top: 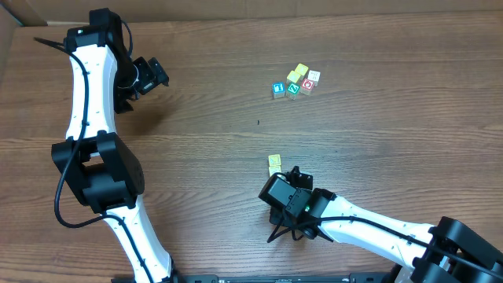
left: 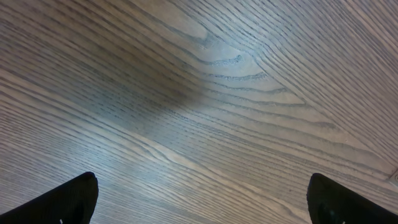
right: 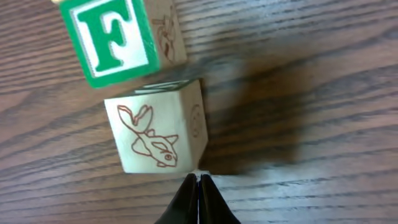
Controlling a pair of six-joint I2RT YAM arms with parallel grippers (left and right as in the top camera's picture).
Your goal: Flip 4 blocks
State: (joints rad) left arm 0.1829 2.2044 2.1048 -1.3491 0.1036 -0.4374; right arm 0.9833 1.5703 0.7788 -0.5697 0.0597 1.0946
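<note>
Two blocks lie side by side near the table's middle, a yellowish one [top: 274, 159] and a paler one [top: 274, 170]. In the right wrist view only a yellow edge of them shows, beyond a block with a green F face [right: 118, 37] and a cream block with a red fish drawing [right: 158, 127]. My right gripper [top: 289, 174] [right: 198, 178] is shut, its tips at the fish block's lower right corner, holding nothing. More blocks cluster farther back: a green-faced one [top: 293, 89], a yellow one [top: 298, 74] and a whitish one [top: 314, 76]. My left gripper [top: 151, 75] [left: 202, 202] hovers open over bare wood at the far left.
A blue-faced cube [top: 277, 89] and a red-faced cube [top: 308, 85] sit in the same back cluster. The wooden table [top: 204, 149] spreads between the two arms. The right arm's white link [top: 369, 228] lies along the front right.
</note>
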